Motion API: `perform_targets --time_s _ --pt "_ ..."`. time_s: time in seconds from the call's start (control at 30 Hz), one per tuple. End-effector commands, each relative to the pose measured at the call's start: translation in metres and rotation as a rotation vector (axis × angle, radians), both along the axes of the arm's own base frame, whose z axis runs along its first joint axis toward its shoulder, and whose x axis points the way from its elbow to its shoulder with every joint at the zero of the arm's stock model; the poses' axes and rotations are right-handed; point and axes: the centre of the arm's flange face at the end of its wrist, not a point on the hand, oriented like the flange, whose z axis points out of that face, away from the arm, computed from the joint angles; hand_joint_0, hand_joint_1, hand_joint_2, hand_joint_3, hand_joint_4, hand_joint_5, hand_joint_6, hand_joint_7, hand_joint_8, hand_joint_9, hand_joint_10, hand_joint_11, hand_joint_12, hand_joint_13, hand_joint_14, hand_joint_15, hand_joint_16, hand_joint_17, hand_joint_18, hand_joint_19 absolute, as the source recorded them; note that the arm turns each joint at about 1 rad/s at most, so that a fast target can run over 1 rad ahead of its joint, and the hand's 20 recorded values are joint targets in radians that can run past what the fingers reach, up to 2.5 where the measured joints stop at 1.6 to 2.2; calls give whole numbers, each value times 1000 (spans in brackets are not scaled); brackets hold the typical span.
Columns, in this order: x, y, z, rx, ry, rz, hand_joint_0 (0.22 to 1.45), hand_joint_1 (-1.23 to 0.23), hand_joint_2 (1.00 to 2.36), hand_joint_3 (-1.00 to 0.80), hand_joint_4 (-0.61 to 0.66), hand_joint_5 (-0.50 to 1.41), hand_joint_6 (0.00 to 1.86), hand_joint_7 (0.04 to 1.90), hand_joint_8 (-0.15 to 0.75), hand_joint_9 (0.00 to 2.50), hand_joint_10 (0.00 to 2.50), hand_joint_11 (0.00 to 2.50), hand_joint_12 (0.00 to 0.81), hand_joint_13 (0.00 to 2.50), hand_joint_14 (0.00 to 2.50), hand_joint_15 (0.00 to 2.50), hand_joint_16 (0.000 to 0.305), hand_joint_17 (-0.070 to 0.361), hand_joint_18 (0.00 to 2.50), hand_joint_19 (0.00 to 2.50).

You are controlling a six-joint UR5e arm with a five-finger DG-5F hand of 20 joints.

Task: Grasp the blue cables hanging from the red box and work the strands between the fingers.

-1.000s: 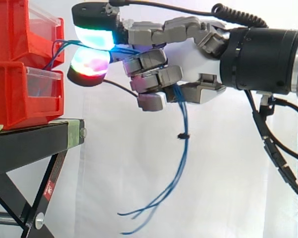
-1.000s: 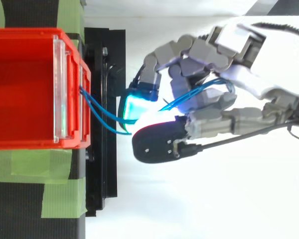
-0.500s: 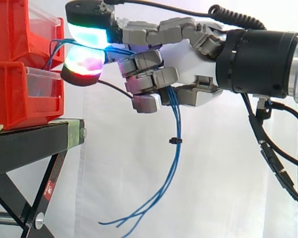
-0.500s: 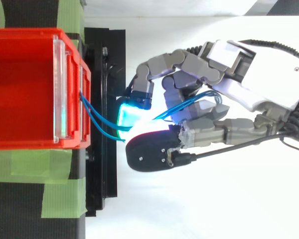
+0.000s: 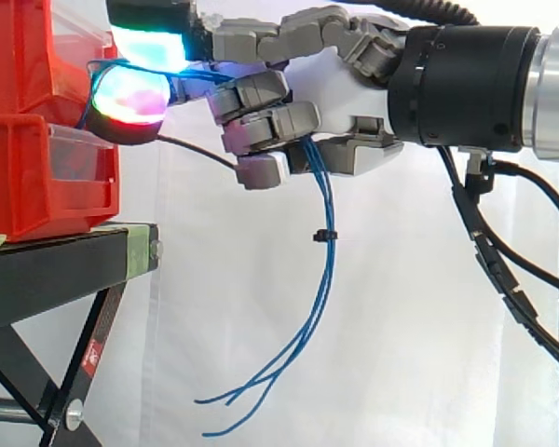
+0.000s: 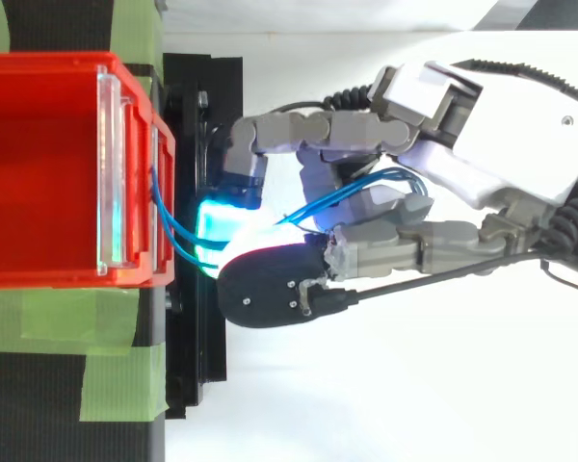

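Log: Shifted since last entry: your hand has travelled toward the red box; its glowing pads now sit just beside the box front.

Operator: Grip, and why so?

Log: Item, blue cables: thin, glossy, pliant strands. You have them pinched between the pads and threaded through curled fingers, likely so the strands stay parted for working. They leave the box, cross the palm, then dangle loose below, bound by a small black tie. Item, box: hard moulded plastic, clear front panel, seated on a black stand.
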Motion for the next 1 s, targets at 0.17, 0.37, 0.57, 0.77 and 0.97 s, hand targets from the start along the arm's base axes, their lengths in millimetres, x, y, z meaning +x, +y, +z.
perform_targets --time_s 0.17,0.37,0.57,0.77,0.97 --pt "0 1 0 -15 5 -3 1294 -674 1018 -229 144 620 18 1297 376 674 2500 2465 418 998 2500 1322 45 102 1373 1281" --pt "0 0 0 -15 5 -4 1080 -741 1019 -314 197 504 18 1171 376 674 2500 2465 418 998 2500 1322 45 102 1373 1281" --pt "0 0 1 -15 4 -4 1277 -777 1017 -189 -67 148 1122 1129 376 674 2500 2465 418 998 2500 1322 45 102 1373 1281" --pt "0 -2 1 -15 4 -7 1189 -720 1008 -120 167 647 20 1129 376 674 2500 2465 418 998 2500 1322 45 102 1373 1281" --pt "0 -2 1 -14 5 -7 650 -520 1777 -327 259 540 12 801 376 674 2500 2465 418 998 2500 1322 45 102 1373 1281"
